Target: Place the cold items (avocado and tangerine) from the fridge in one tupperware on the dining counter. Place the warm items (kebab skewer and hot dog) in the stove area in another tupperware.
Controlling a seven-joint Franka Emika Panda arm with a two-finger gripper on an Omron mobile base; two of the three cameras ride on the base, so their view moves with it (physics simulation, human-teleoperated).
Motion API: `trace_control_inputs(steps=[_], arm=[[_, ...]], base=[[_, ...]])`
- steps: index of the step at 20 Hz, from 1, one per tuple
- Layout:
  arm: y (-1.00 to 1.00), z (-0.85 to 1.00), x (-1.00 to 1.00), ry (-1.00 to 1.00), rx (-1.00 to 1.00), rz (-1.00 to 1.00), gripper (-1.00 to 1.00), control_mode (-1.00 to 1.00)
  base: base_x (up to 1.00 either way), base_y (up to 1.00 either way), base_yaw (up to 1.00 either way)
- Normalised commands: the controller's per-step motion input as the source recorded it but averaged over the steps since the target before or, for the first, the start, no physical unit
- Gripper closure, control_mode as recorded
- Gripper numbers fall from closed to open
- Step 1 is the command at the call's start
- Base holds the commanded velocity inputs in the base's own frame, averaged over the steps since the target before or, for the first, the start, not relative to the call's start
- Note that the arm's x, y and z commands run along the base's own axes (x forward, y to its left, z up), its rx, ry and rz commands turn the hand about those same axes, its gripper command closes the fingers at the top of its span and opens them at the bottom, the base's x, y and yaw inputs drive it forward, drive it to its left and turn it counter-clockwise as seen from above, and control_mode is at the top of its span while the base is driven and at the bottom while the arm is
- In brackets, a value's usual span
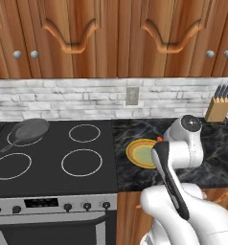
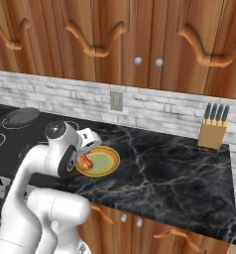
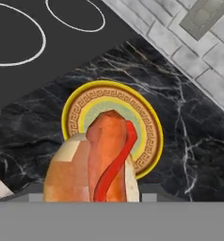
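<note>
A hot dog [image 3: 107, 157] in a bun, with a red sauce stripe, sits between my gripper's [image 3: 92, 190] fingers, and the gripper is shut on it. It hangs just above a round yellow-rimmed plate [image 3: 147, 124] on the black marble counter, right of the stove. From the right base view, the hot dog [image 2: 85, 160] shows under my hand at the plate's [image 2: 104, 161] left edge. In the left base view my arm covers only the right part of the plate [image 1: 137, 153], and a red tip of the hot dog [image 1: 160, 139] peeks out. The kebab skewer, avocado, tangerine and tupperware are out of view.
A black stove [image 1: 53, 158] with a dark pan [image 1: 28, 129] on its back-left burner lies left of the plate. A knife block [image 2: 211, 131] stands at the back right by the brick wall. Wooden cabinets hang overhead. Bare marble counter [image 2: 174, 173] stretches to the right.
</note>
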Motion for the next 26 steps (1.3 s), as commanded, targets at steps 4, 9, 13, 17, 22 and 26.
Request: trace_control_inputs(steps=[4, 9, 13, 17, 22, 26], arm=[[0.17, 0.75, -0.61, 0.0, 0.0, 0.0, 1.0, -1.0], [0.18, 0.67, -0.52, 0.0, -0.05, 0.1, 1.0, -1.0], [0.07, 0.12, -0.14, 0.0, -0.05, 0.06, 1.0, 1.0], [0.0, 0.0, 0.0, 0.0, 0.0, 0.0, 1.0, 1.0], [0.0, 0.0, 0.0, 0.0, 0.0, 0.0, 1.0, 1.0], [0.0, 0.0, 0.0, 0.0, 0.0, 0.0, 1.0, 1.0]], base=[[0.0, 0.0, 0.0], [0.0, 0.0, 0.0], [-0.55, 0.2, 0.28], [-0.74, 0.07, 0.78], [-0.5, 0.01, 1.0], [-0.43, 0.22, 0.98]])
